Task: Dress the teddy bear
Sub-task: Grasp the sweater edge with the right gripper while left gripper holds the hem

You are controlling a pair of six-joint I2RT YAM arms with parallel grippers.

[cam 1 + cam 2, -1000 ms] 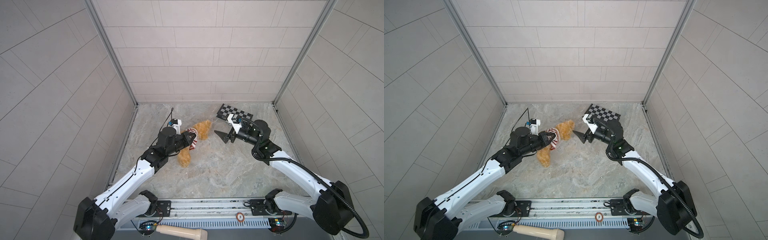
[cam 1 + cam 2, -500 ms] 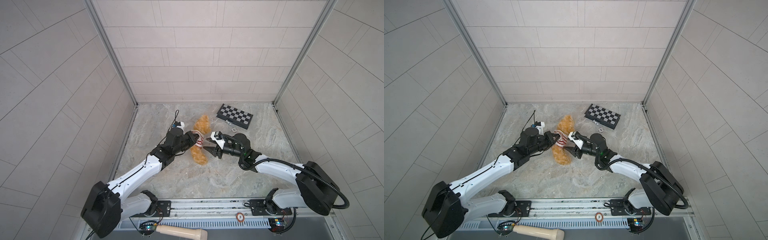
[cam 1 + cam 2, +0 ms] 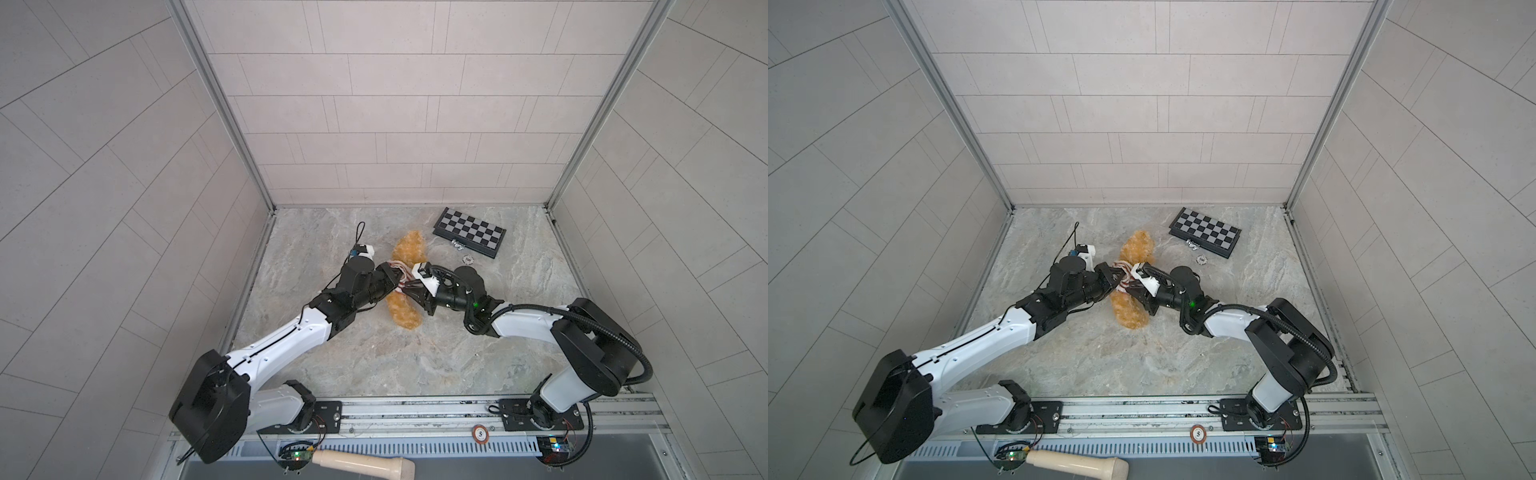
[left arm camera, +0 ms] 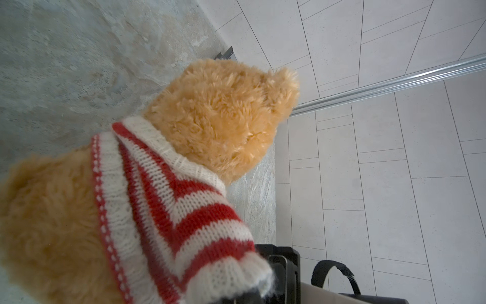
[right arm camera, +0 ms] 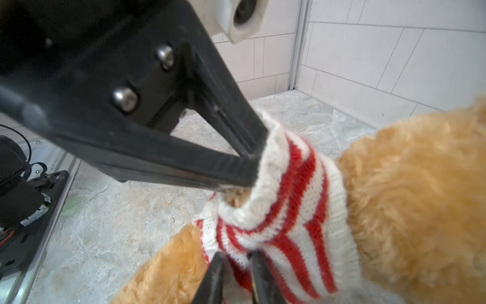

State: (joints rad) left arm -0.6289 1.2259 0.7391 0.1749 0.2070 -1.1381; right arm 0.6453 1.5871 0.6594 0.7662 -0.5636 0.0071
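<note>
You have the teddy bear point(image 3: 401, 312) lying lengthwise a little left of centre on the marbled surface point(image 3: 374, 365), head toward the back wall point(image 3: 407, 166) and legs toward the front rail point(image 3: 415, 409). A red-and-white striped knit sweater point(image 4: 168, 210) is bunched round its neck and shoulders; the lower body is bare fur. Your left pincer point(image 5: 251, 168) is clamped on the white sleeve cuff point(image 5: 271, 158), and tan fur shows inside the cuff opening. Your right pincer point(image 5: 238, 273) has its jaws drawn narrow on a fold of the sweater's lower edge, with knit filling the gap between them. In both top views the two pincers meet almost tip to tip across the bear's chest, so nothing there is free.

Open surface runs from the bear's legs forward to the rail, and more lies to the right, beyond your right arm. A bare strip separates the bear's head from the back wall. On the left your forearm angles inward from the surface's edge, with open surface between it and the left wall point(image 3: 166, 249). A chessboard point(image 3: 469, 233) lies at the back right, near the back wall and apart from the head. A poker chip point(image 3: 468, 259) lies just in front of the board, near your right wrist but clear of it.
</note>
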